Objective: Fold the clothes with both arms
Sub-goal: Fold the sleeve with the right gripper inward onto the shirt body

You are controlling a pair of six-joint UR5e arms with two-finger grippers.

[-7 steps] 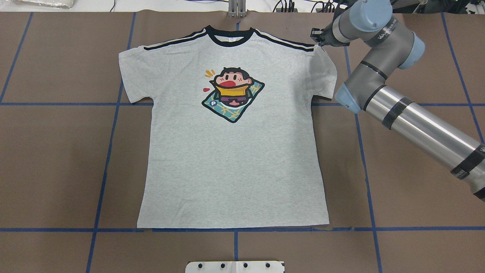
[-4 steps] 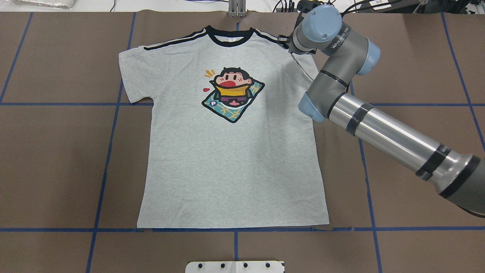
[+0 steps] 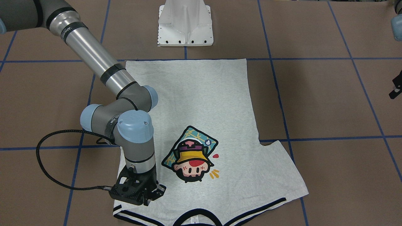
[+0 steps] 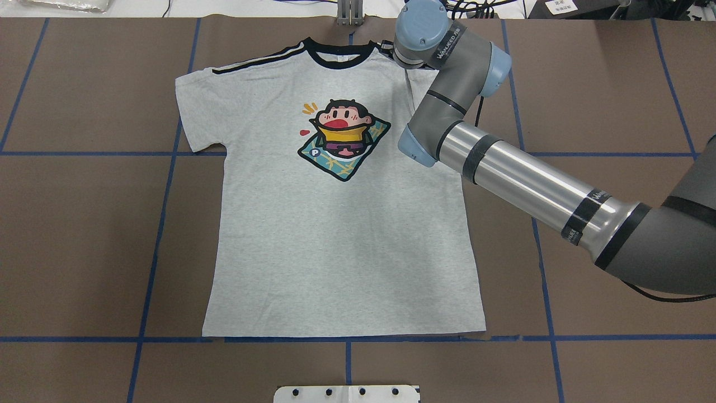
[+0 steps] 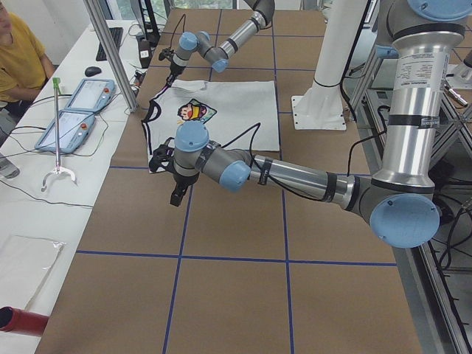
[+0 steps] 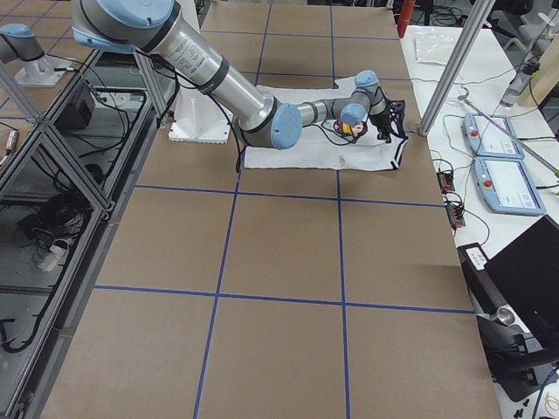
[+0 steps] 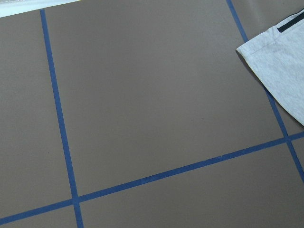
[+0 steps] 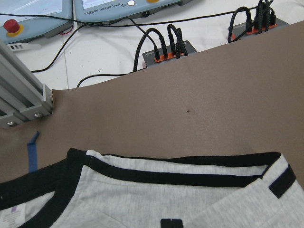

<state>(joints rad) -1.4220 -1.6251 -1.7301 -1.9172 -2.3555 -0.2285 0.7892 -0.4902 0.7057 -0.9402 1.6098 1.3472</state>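
Right pincer (image 3: 154,196) gripping T-shirt (image 3: 204,94) sleeve, folded inward

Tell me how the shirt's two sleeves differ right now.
The left sleeve lies spread flat, sticking out sideways; the right sleeve is folded in onto the shirt. The left sleeve lies clear of any gripper; the right sleeve sits below the right gripper. Both are grey with black stripes.

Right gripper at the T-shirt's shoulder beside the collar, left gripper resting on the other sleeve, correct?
No. The right gripper is at the shoulder of the T-shirt beside the collar, but the left gripper hangs over bare table, clear of the other sleeve; the left wrist view shows it.
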